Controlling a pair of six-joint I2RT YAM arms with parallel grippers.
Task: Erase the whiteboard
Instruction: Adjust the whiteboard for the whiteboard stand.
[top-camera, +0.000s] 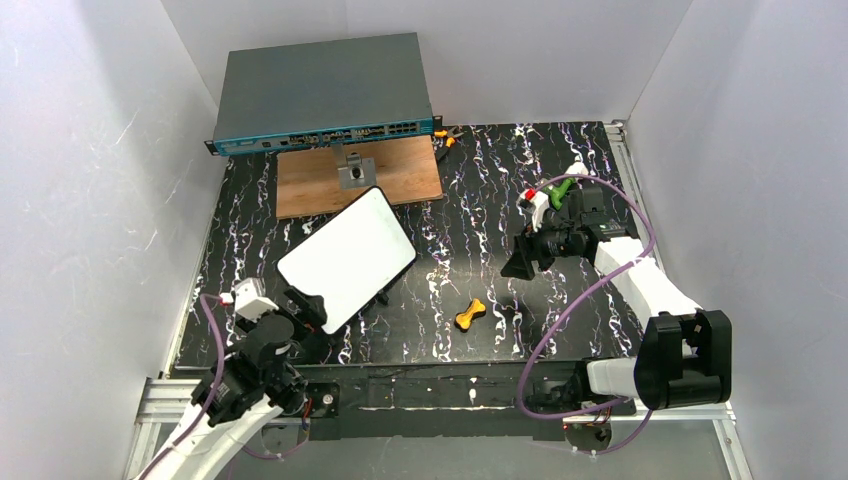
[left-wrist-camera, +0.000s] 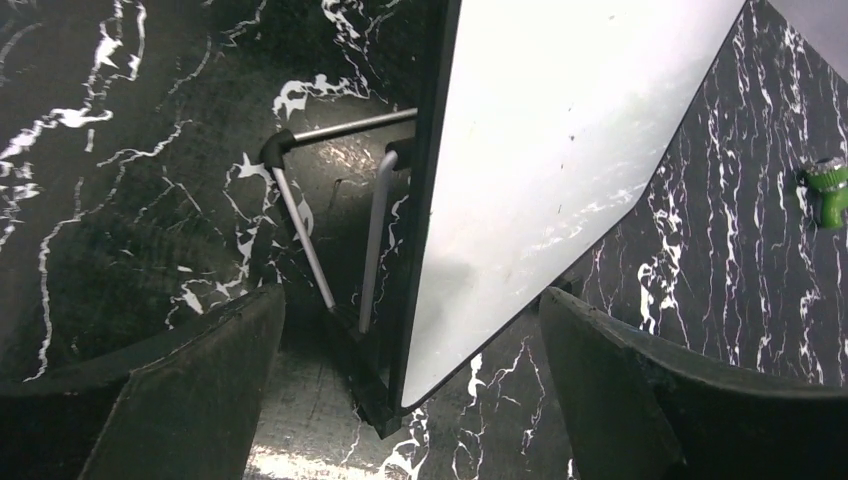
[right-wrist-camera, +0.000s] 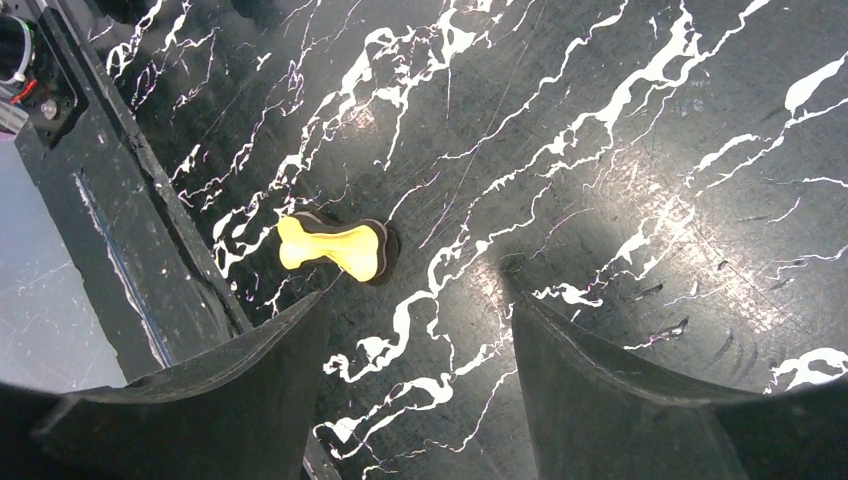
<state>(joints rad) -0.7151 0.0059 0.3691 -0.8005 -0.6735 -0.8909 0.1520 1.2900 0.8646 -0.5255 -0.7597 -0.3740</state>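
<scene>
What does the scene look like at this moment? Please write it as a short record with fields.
whiteboard: propped tilted on a wire stand, no green marks visible
left gripper: open, jaws either side of the board's lower corner, not gripping
right gripper: open, empty, above the table
yellow bone-shaped pad: lying on the table, apart from both grippers

Propped whiteboard (top-camera: 346, 258) left — yellow block (top-camera: 470, 314) mid-table
</scene>
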